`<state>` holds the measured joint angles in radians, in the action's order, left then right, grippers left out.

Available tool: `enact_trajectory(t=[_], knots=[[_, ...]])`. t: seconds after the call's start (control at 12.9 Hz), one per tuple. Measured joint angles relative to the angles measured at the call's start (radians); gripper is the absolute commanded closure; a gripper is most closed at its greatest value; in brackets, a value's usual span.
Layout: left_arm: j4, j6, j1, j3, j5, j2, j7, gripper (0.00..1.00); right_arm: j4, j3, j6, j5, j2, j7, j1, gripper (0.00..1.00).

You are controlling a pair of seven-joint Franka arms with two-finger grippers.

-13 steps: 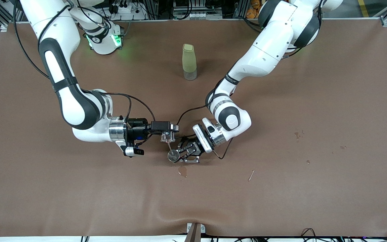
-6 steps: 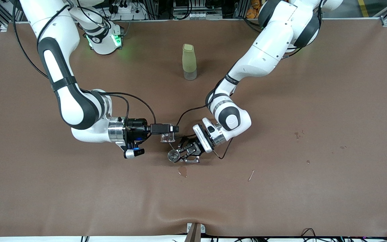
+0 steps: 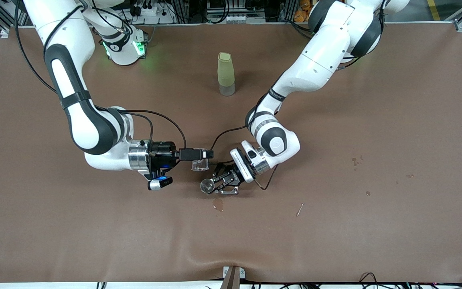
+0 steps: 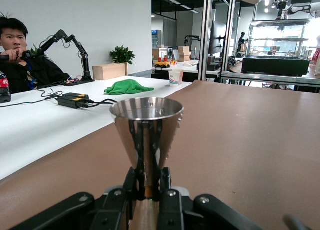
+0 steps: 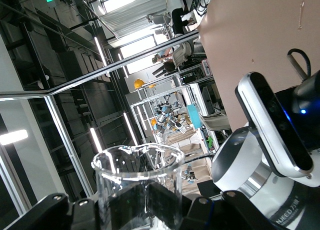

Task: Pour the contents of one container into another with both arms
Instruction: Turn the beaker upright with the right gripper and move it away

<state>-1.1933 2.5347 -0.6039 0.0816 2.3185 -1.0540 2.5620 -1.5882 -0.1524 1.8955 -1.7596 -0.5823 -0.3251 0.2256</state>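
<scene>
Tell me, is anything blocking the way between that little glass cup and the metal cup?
Nothing visible does. The right gripper holds the glass cup well above the metal jigger, which the left gripper holds; only open air lies between them.

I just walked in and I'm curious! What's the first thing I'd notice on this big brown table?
Two white arms meet in the middle of the table. The right tool holds a tiny glass cup in the air, and the left tool grips a shiny metal jigger well below it. A tall pale-green bottle stands alone farther from the front camera, and a small wet spot lies nearer than the jigger.
</scene>
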Motion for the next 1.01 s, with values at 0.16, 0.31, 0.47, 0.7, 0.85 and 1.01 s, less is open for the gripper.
enact_trajectory(t=[0.16, 0.31, 0.47, 0.7, 0.85, 1.01], knots=[[0.0, 0.0, 0.001, 0.0, 0.0, 0.0, 0.0, 1.0, 0.005, 0.0, 0.007, -0.01, 0.0, 0.0, 0.0, 1.0], [0.0, 0.0, 0.006, -0.002, 0.0, 0.0, 0.0, 1.0, 0.012, 0.001, 0.014, -0.011, 0.0, -0.011, 0.0, 1.0], [0.0, 0.0, 0.014, -0.003, 0.0, 0.0, 0.0, 1.0, 0.017, 0.006, 0.017, -0.011, -0.001, -0.12, 0.0, 1.0], [-0.002, -0.002, 0.052, -0.006, 0.0, 0.007, 0.0, 1.0, 0.019, 0.024, 0.019, -0.009, -0.024, -0.398, -0.004, 1.0], [-0.023, -0.026, 0.087, -0.008, 0.0, 0.01, 0.001, 1.0, 0.024, 0.047, 0.02, 0.004, -0.046, -0.545, -0.007, 1.0], [-0.068, -0.092, 0.136, -0.01, -0.016, 0.011, 0.013, 1.0, 0.035, 0.089, 0.021, 0.052, -0.058, -0.668, -0.009, 1.0]])
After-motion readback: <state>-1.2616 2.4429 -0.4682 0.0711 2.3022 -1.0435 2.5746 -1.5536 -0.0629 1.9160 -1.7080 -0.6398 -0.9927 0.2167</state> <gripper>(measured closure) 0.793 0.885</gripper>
